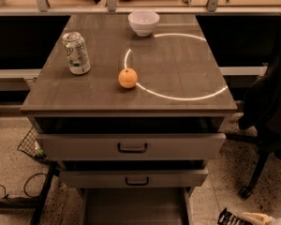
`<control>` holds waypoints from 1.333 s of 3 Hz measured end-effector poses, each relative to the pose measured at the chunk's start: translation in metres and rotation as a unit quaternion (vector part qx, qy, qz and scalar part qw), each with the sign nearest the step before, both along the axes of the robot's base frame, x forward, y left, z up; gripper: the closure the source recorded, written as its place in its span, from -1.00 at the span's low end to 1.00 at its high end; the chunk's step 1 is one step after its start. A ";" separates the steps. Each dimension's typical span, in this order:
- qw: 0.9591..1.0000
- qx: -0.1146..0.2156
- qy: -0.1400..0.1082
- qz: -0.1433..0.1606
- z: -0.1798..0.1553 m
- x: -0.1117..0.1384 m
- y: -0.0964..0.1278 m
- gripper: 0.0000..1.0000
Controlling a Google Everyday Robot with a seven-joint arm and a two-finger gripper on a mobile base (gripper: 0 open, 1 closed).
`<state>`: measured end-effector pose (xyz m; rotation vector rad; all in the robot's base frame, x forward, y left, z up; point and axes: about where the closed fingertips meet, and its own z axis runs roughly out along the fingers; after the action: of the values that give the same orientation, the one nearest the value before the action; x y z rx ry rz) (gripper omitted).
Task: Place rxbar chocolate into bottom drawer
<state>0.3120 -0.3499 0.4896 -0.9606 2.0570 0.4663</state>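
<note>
Bottom-right corner, barely poking in: black-and-pale gripper claw [246, 217], can't tell how open it is or if it's got anything. Can't make out the rxbar chocolate either. Just left of the claw, pulled-out grey-brown bottom drawer [131, 209], pale side walls. Up-left beyond that, two upper drawers [131, 146] with dark handles, then round orange fruit [128, 78], green-and-white can [77, 53], white bowl [144, 22] farthest off.

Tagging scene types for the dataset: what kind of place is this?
Probably an office or lab area: a drawer cabinet with can, orange and bowl on top, a rolling office chair beside it, loose cables on the floor. The gripper sits at the bottom-right corner.
</note>
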 end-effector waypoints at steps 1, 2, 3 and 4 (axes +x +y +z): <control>0.999 0.001 -0.030 0.027 -0.032 0.022 0.047 1.00; 0.996 0.011 -0.055 0.066 -0.076 0.035 0.109 1.00; 0.993 0.014 -0.063 0.101 -0.113 0.043 0.165 1.00; 0.991 0.011 -0.058 0.122 -0.148 0.054 0.212 1.00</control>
<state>0.3660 -0.1384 0.3419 -1.2044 1.8364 0.5462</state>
